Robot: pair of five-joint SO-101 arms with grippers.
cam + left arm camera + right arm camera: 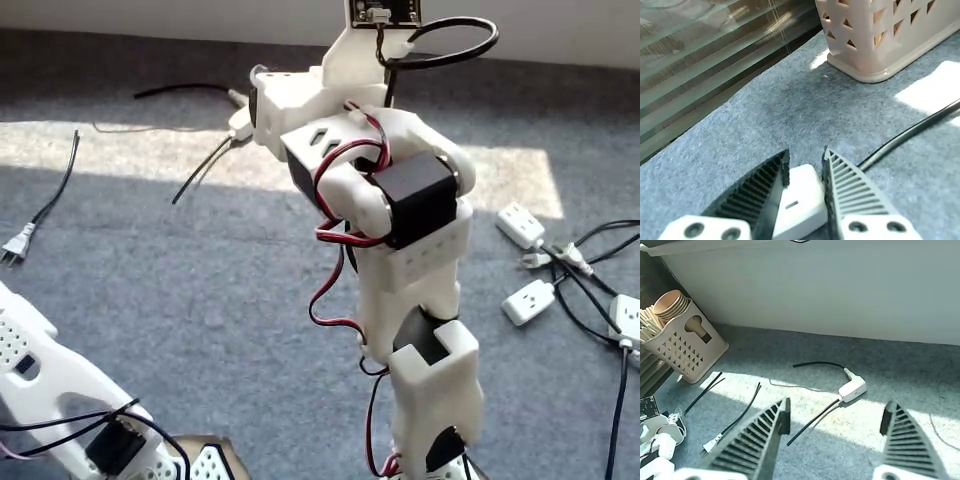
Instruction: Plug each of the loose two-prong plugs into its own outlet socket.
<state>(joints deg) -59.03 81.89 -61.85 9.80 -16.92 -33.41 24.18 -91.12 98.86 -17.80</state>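
In its wrist view the left gripper [806, 152] pinches a white socket block [801, 200]; the right gripper [837, 405] gapes wide over carpet [890, 362]. High view adds three outlet sockets [520, 225].

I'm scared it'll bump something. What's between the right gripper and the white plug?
In the right wrist view, just carpet and a black cord running from the white plug toward the open right gripper.

Between your left pincer's [806, 151] fingers sits a block [800, 200], touching both. A cable [910, 132] runs just beyond it, and a basket [880, 40] stands farther ahead. Well ahead of your right pincer [837, 412], in line with its spread fingers, an adapter [852, 389] lies on the carpet [900, 360]. A plug [710, 444] lies beside one finger.
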